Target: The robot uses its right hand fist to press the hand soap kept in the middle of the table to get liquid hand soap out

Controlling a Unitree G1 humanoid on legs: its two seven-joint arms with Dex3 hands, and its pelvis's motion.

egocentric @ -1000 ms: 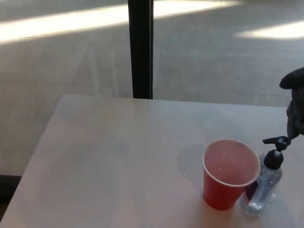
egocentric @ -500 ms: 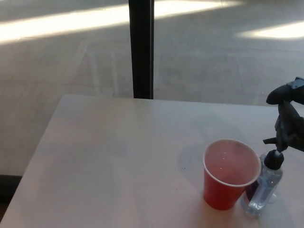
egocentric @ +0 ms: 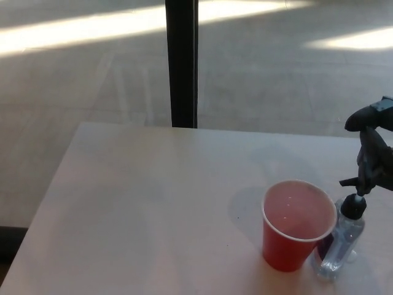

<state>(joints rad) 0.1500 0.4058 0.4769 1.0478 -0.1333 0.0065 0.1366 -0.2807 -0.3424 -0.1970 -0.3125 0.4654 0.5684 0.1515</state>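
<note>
Right hand [egocentric: 376,150] at the pump of the soap bottle, near the picture's right edge.

The black right hand comes in from the right edge of the head view, partly cut off; one finger [egocentric: 364,117] arches up and forward, another hangs down to the pump top, and I cannot tell whether the hand is fisted or holds anything (it seems to touch the pump, though contact is unclear). Under it stands the clear plastic hand soap bottle with a black pump head [egocentric: 344,236], upright, nozzle pointing left. Just beside it on the left, touching or nearly so, an open red plastic cup [egocentric: 296,225] stands upright. Both are on the pale, smooth tabletop [egocentric: 147,203]. Beyond the table a dark vertical post [egocentric: 182,61] rises from grey floor [egocentric: 276,74] with sunlit streaks.
</note>
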